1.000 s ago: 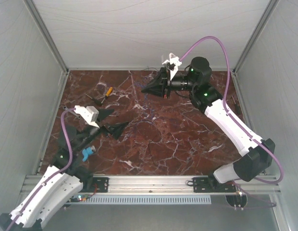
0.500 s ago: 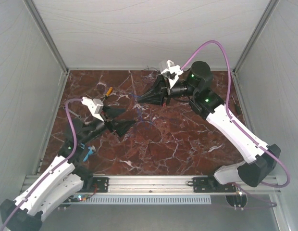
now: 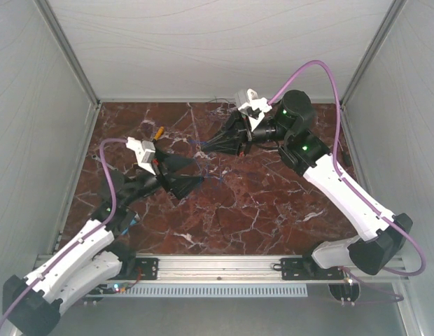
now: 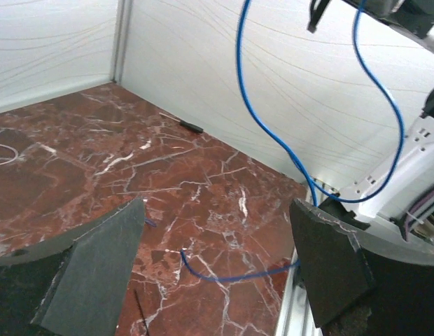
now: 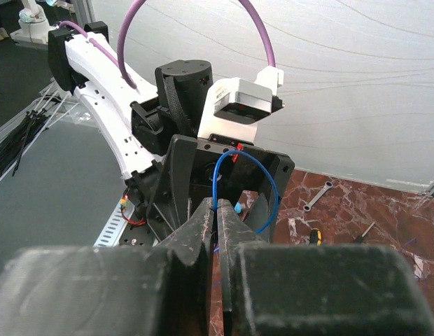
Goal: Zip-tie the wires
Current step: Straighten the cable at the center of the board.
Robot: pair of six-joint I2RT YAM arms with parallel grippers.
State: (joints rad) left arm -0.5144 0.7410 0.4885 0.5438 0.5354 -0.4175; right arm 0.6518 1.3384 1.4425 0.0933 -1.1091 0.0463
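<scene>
Left wrist view shows the wire (image 4: 239,56), thin and blue, hanging from above. It drops in loose curves well above the table (image 4: 77,140), and its free end curls in the air between the fingers of the left gripper (image 4: 217,210). Those fingers are spread wide and hold nothing. A thin black strip lies on the table just beside the left finger; it is probably the zip tie (image 4: 140,311), though too little of it shows to be sure.

In the right wrist view, the right gripper (image 5: 215,210) has its fingers clenched on the wire (image 5: 215,178), which arches out of the pinch in a small loop. From the top external camera the two grippers face each other over the middle of the table (image 3: 259,203), the left gripper (image 3: 198,170) near the right gripper (image 3: 206,145) but not touching it. The wire is barely visible from there.

The wire looks very light and limp. It should sag and swing rather than hold a shape, and it could slip out of a shallow pinch. The left fingers would do best to close on the slack hanging in the air, squarely across the strand. That would stretch a short length between the two grippers for the tie to go around. The strip looks stiffer but flat, so it would be hard to lift off the marble.
</scene>
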